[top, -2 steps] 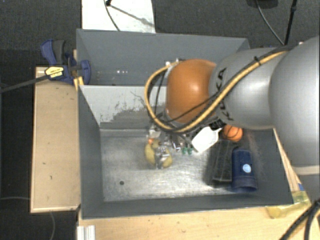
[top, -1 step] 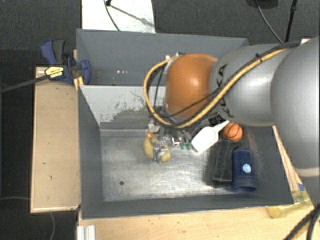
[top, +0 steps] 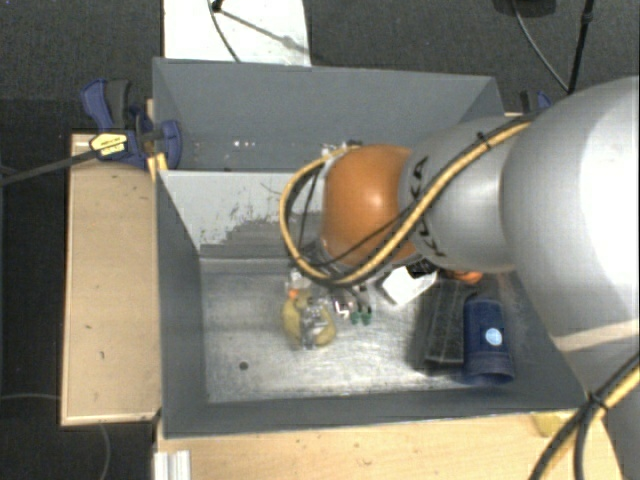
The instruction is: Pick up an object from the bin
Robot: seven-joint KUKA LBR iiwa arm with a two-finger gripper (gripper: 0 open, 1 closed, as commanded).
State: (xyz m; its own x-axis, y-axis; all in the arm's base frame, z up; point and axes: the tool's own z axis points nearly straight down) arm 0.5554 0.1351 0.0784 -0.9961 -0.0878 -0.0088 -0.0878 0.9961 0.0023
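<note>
One pale yellow rounded object (top: 296, 320) lies mid-floor in the grey bin (top: 230, 373), with the gripper (top: 320, 322) lowered against it; whether it is open or closed cannot be told. One black block (top: 440, 330) and one blue roll (top: 487, 343) sit side by side at lower right.
</note>
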